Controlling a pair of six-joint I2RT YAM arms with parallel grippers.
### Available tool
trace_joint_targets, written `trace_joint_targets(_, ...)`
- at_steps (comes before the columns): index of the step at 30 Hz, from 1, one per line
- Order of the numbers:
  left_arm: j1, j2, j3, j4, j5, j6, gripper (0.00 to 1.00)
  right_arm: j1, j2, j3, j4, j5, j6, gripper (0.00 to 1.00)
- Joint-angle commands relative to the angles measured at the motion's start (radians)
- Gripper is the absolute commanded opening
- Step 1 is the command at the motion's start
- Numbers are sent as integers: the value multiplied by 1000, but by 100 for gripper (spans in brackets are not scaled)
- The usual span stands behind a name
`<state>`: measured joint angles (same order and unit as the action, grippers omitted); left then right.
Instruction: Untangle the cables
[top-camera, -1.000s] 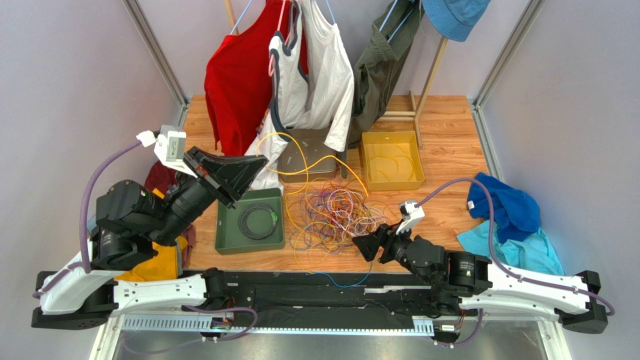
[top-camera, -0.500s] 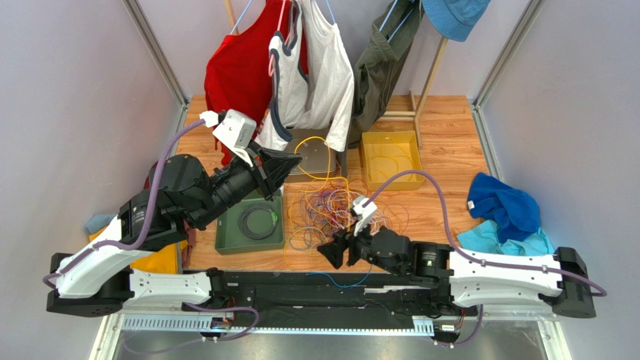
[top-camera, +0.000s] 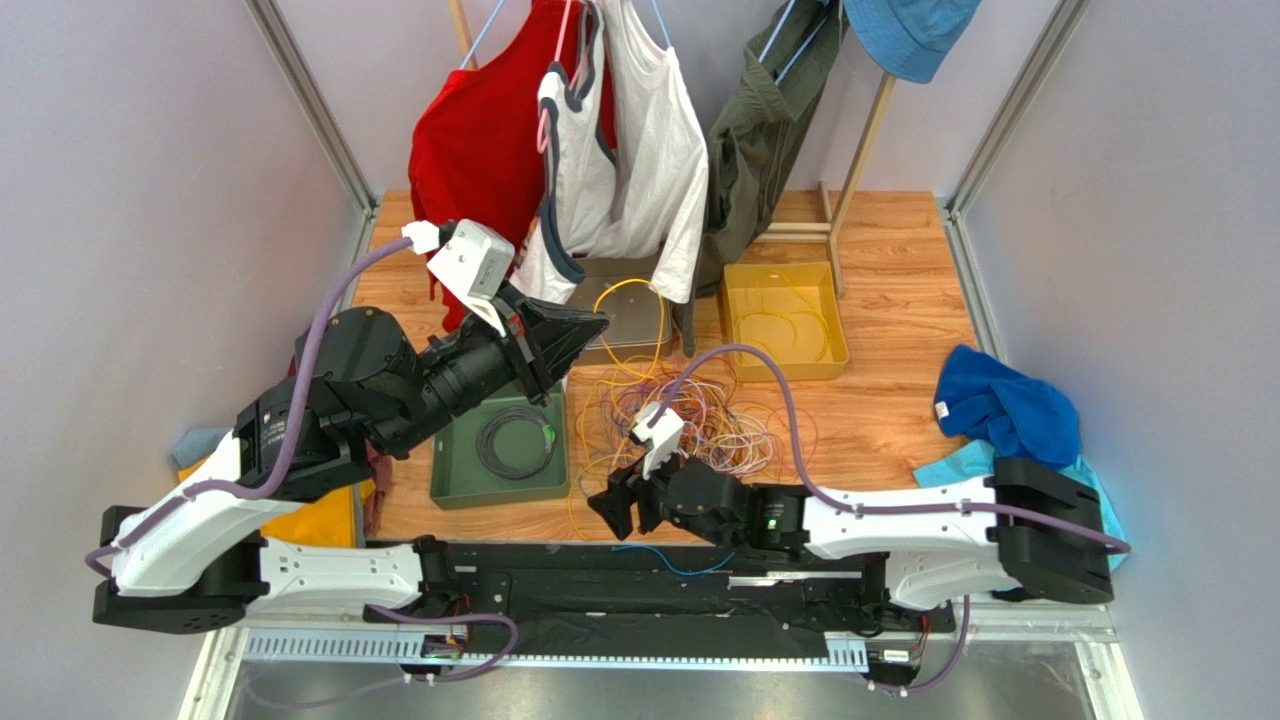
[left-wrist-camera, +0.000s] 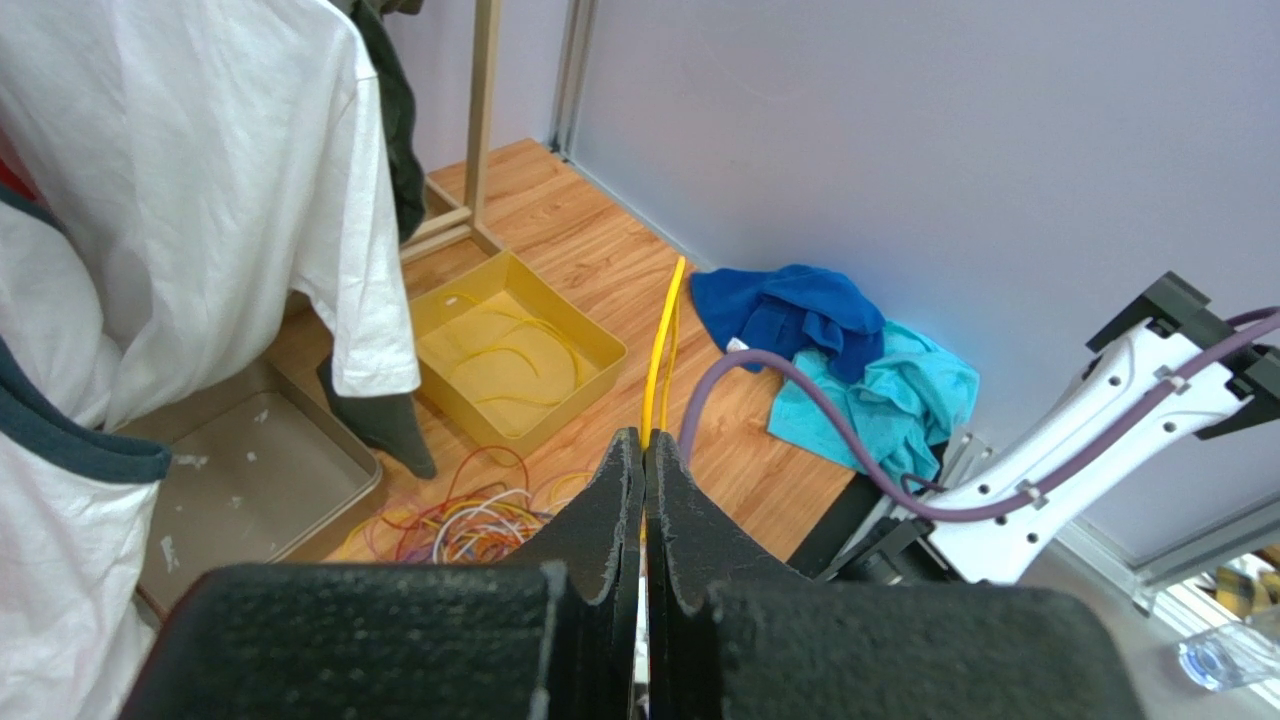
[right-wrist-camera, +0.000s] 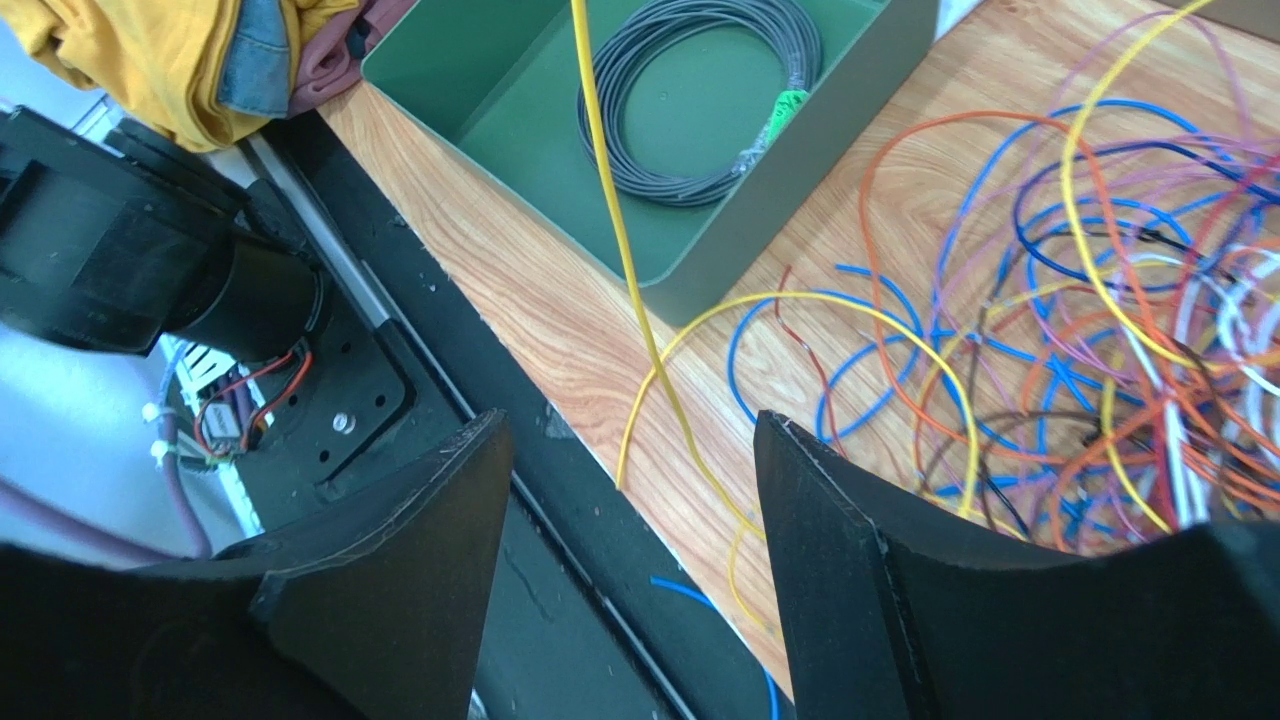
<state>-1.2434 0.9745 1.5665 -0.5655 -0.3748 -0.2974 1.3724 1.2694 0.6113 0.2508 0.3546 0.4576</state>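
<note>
The left claw is pinched shut on one yellow cable and is raised above the far right corner of the green tray. I judge it is held high so that this strand lifts clear of the others. In the right wrist view the yellow cable drops across the tray's right side and reaches the worktop just off the tray's near right corner. The remaining cables lie in a loose, many-coloured snarl on the worktop just right of the tray. The right claw hangs low at the tray's near right corner, spread wide and empty. The yellow strand's lower run lies in line with its gap, likely so it can catch that strand and draw it out.
</note>
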Motion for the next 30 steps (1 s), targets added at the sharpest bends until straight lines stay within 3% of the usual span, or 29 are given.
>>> trace_joint_targets(1,-4,-7,37,3,30,-20,0,1,79,83,136,32,-20,64)
trace_joint_targets(5,-4,-23,23,1,36,-40,0,1,192,117,168,150,-31,57)
trace_joint_targets(6,-4,-26,20,1,34,-42,0,-1,203,125,173,167,-30,38)
trace_joint_targets(9,-4,-43,1,-29,8,-46,0,2,174,122,130,202,-1,14)
trace_joint_targets(14,-4,-126,-111,-37,-110,-69,0,13,-69,142,-181,317,56,0)
trace_joint_targets(16,-4,-170,-207,-34,-175,-104,0,17,-202,185,-356,352,70,0)
trace_joint_targets(21,-4,-260,-495,56,-231,-195,3,17,-396,342,-586,447,7,0)
trace_joint_targets(25,-4,-304,-644,145,-196,-249,53,10,-374,563,-843,598,-62,0)
trace_joint_targets(28,-4,-301,-692,153,-185,-273,69,-62,-332,691,-956,633,-92,0)
trace_joint_targets(30,-4,-298,-710,127,-193,-299,73,-184,-320,741,-1013,548,-73,0)
